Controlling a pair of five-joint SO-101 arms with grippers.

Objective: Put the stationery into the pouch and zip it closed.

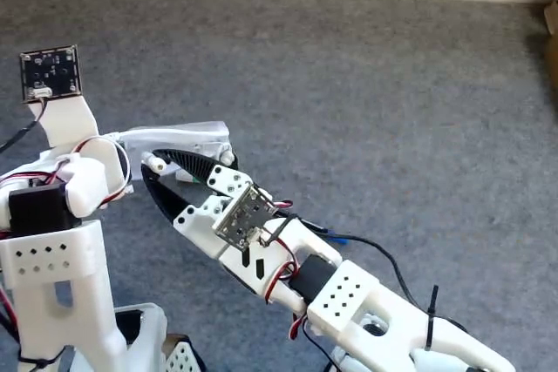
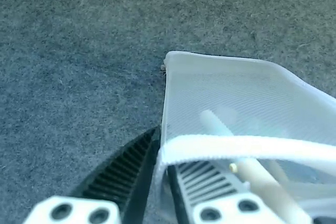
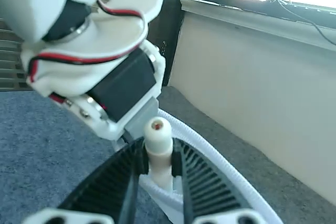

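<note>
The right pincer (image 3: 158, 161) was clamped on a white pen (image 3: 158, 135), its long axis aimed into the pouch (image 2: 236, 93) mouth just beneath. The left pincer (image 2: 164, 153) gripped the pouch rim, toward the left edge of the grey surface (image 1: 392, 84).

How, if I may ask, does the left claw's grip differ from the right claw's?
The left claw is shut on the rim of the white mesh pouch; the right claw is shut on a cream cylindrical stick. The rim runs across the left claw; the stick pokes from the right claw, far end in the pouch. Both have black ribbed fingers.
</note>
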